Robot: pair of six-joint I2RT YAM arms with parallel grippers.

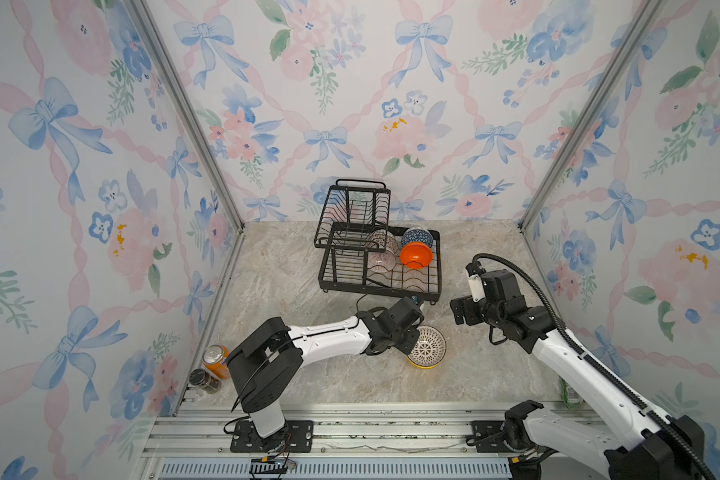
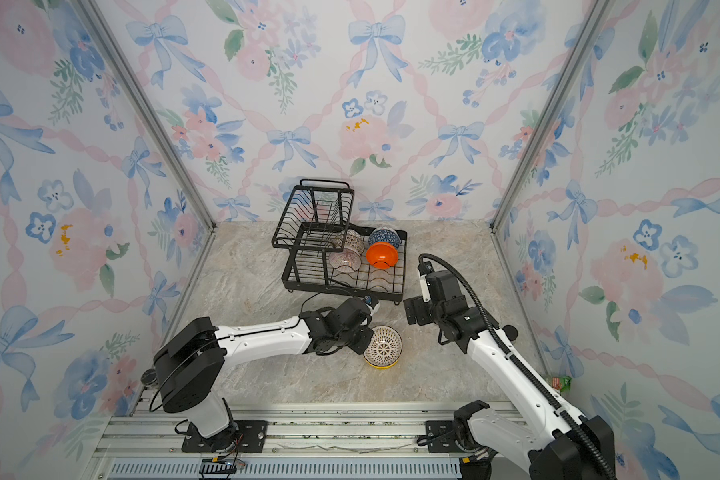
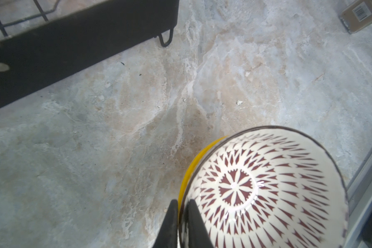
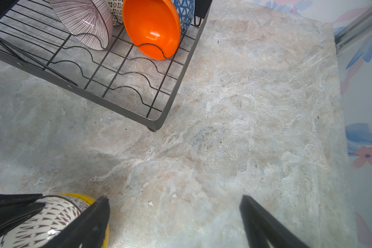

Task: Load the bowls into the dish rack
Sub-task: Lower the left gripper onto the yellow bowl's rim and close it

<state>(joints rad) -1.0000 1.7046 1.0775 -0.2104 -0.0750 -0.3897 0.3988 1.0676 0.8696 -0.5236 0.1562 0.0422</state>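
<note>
Left pincer point(image 3: 182, 201) nipping glossy lattice bowl point(image 3: 266, 189) rim, yellow bowl point(image 3: 186, 178) beneath, right pincer point(image 4: 174, 197) splayed empty

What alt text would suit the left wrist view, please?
The left tool pinches the rim of a white lattice bowl that sits in a yellow bowl on a marble table. A black rack edge lies beyond.
</note>
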